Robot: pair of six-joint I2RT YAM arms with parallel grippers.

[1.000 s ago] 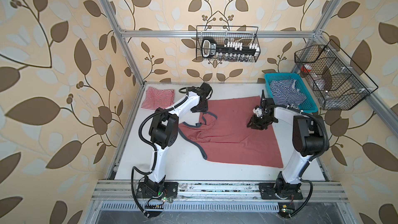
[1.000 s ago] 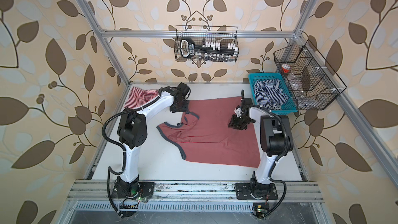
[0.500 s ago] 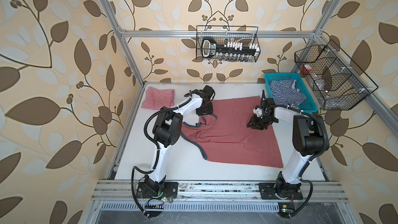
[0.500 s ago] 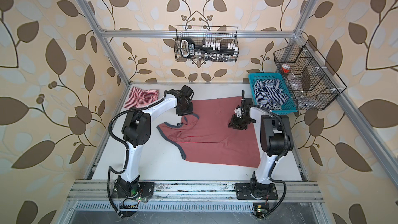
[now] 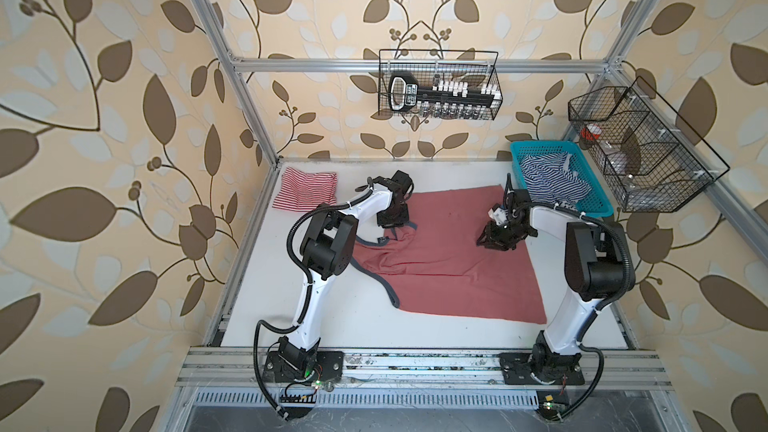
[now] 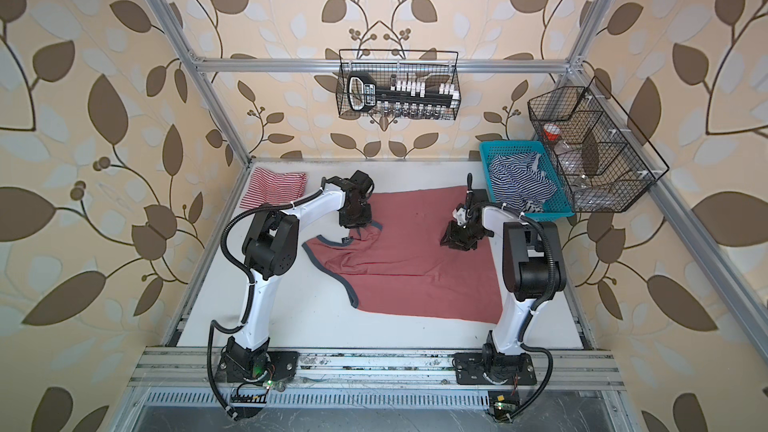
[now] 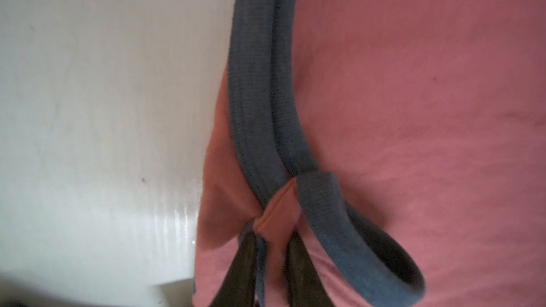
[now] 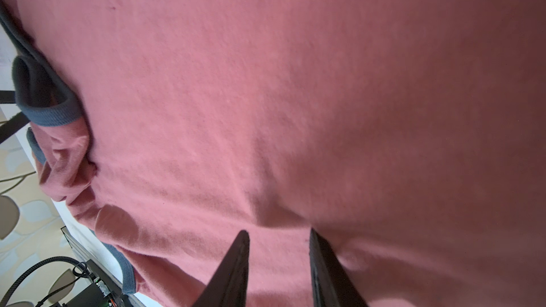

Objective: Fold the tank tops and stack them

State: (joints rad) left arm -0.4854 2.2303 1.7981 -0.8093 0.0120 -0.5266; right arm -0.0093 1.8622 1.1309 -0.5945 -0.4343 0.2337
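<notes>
The dusty red tank top (image 5: 457, 268) (image 6: 415, 276) with navy trim lies spread on the white table, its strap end bunched at the left. My left gripper (image 5: 395, 231) (image 6: 358, 231) (image 7: 273, 236) is shut on a pinch of its red cloth and navy trim by the strap. My right gripper (image 5: 490, 243) (image 6: 453, 245) (image 8: 279, 233) stands open, tips down on the cloth near the top's right edge, with nothing clamped. The red-and-white striped tank top (image 5: 305, 189) (image 6: 274, 189) lies folded in the far left corner.
A teal basket (image 5: 540, 145) at the back right holds navy-and-white striped cloth (image 5: 548, 184). A black wire basket (image 5: 438, 85) hangs on the back wall and another wire basket (image 5: 640, 151) on the right wall. Metal frame rails border the table.
My left gripper moved toward the table's front, down onto the red top's strap, and closed on it, bunching the cloth. The right arm stayed where it was.
</notes>
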